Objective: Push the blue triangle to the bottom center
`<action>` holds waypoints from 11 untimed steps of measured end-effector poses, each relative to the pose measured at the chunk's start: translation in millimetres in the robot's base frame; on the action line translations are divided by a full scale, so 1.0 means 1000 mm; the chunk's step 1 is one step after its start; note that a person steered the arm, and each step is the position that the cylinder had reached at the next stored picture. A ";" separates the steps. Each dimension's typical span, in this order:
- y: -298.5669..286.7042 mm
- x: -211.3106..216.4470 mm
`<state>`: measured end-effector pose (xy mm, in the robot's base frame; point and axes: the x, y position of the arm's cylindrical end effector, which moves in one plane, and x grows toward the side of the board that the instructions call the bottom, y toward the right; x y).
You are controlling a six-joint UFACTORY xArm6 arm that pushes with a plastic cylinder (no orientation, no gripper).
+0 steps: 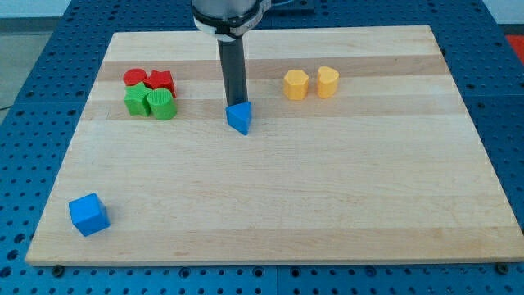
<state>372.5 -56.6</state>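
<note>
The blue triangle (239, 118) lies on the wooden board (327, 205), above the board's middle and a little to the view's left of centre. My tip (235, 104) stands right at the triangle's top edge, touching or nearly touching it. The dark rod rises straight up from there to the arm at the view's top.
A blue cube (88, 215) sits near the bottom left corner. Two red blocks (149, 79) and two green blocks (151, 102) cluster at the upper left. Two yellow blocks (310, 83) sit to the upper right of the triangle.
</note>
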 end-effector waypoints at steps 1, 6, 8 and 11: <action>0.000 0.029; 0.051 0.141; -0.001 0.175; 0.099 0.168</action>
<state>541.0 42.7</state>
